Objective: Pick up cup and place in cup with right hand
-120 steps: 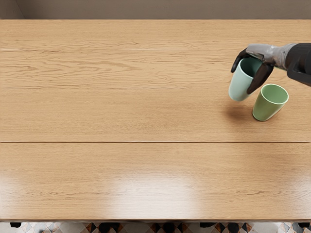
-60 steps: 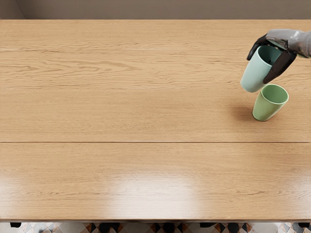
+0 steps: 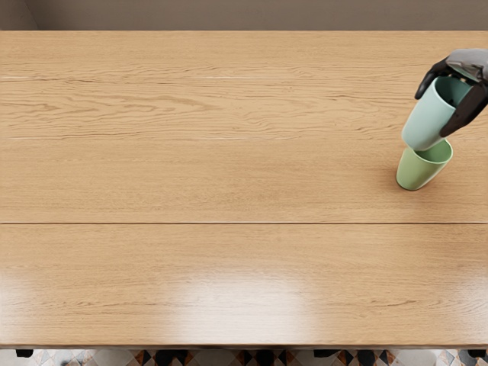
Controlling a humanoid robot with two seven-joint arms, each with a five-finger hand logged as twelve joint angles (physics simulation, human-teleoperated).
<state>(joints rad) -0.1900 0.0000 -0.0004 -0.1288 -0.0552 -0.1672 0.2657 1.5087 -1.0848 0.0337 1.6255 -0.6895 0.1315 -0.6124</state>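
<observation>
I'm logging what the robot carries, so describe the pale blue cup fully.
The pale blue cup is a plain, smooth tumbler with no handle showing, perhaps plastic or ceramic, its inside a darker teal. It tilts, open mouth toward the picture's upper right and base toward the lower left. The right hand grips it near the rim, dark fingers on either side. Its lower end overlaps the rim of the green cup in this view; whether they touch is unclear.

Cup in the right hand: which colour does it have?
The held cup is pale blue-green; the head view shows it.
</observation>
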